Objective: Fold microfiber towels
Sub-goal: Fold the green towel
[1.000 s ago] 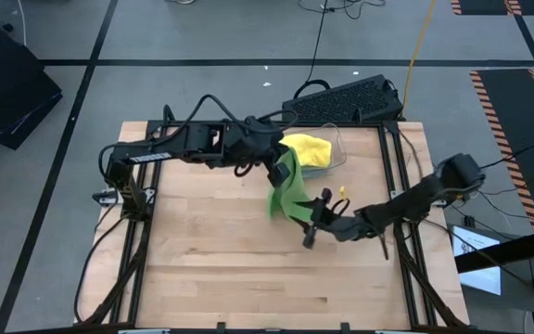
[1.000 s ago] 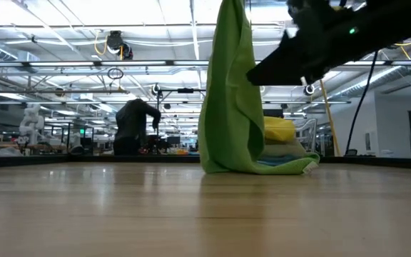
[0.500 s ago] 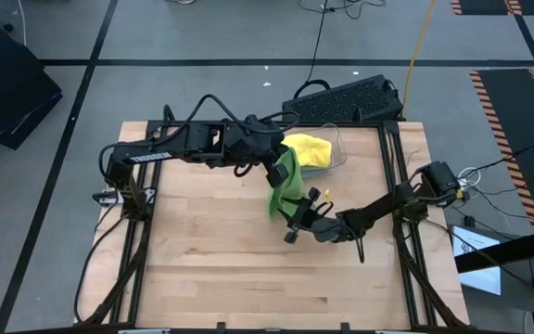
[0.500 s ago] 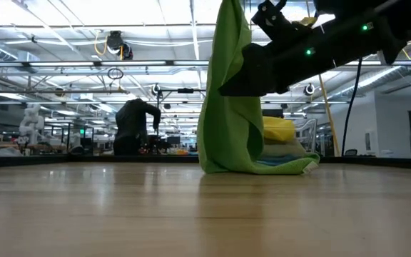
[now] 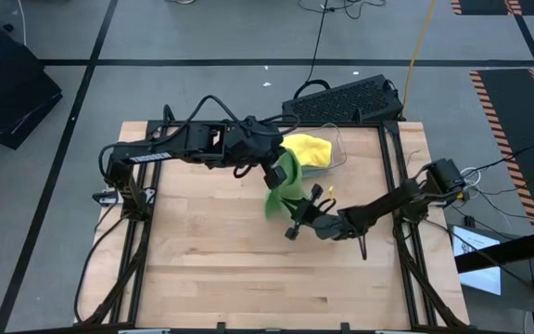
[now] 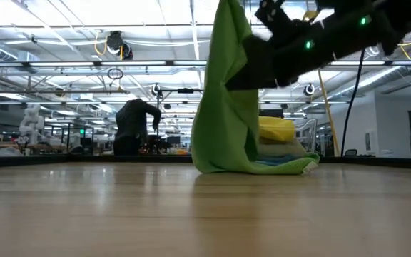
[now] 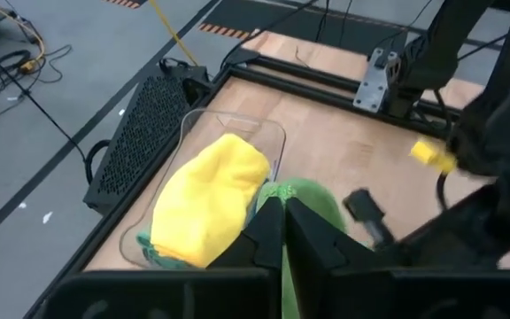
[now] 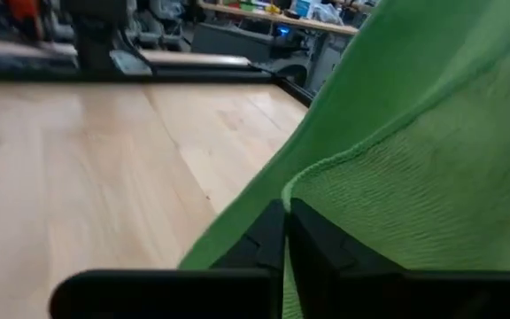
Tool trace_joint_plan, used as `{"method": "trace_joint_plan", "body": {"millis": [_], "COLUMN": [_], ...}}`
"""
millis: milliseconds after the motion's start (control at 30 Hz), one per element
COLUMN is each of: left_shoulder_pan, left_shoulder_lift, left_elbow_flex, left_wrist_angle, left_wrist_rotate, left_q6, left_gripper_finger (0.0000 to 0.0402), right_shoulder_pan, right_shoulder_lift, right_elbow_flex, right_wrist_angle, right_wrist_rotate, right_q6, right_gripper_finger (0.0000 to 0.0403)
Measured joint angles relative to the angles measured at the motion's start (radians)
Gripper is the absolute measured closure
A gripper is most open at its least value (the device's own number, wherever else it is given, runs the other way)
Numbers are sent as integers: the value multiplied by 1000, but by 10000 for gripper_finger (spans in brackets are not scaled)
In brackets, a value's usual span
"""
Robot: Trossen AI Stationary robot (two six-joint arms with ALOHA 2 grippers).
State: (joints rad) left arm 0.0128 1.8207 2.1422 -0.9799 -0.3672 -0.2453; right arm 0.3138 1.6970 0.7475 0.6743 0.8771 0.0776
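Bright green towel hangs pinched by left fingers above, right fingers lower.

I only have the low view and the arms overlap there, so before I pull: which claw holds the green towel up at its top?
Observer: The left claw, shut on the green towel by the bin.
Operator: And the right one?
Observer: The right claw is shut on the towel's lower edge; its wrist view shows green cloth between the fingers.
Operator: What is in the bin?
Observer: A yellow towel on top, with more cloth under it.
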Motion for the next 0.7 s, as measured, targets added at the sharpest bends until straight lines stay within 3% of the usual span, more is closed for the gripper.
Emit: {"method": "trace_joint_plan", "body": {"millis": [300,433,700], "left_shoulder_pan": [-10,-20,-168], "left_shoulder_lift": [-113,-163,-203], "left_elbow_flex": [2,1,1], "left_wrist_angle": [-179,-259,-241], "left_wrist_rotate": [47,175,442], "left_q6": [-85,-182,-377], "left_gripper_finger": [392,397,397], "right_shoulder_pan": [66,81,108], "right_shoulder_lift": [-335,-476,-671], "right_elbow_flex": [1,1,1], "right_wrist_angle": [-199,-222,-254], "right_wrist_rotate": [-55,-133,-437], "right_q6": [203,301,538], "right_gripper_finger": [400,401,402]}}
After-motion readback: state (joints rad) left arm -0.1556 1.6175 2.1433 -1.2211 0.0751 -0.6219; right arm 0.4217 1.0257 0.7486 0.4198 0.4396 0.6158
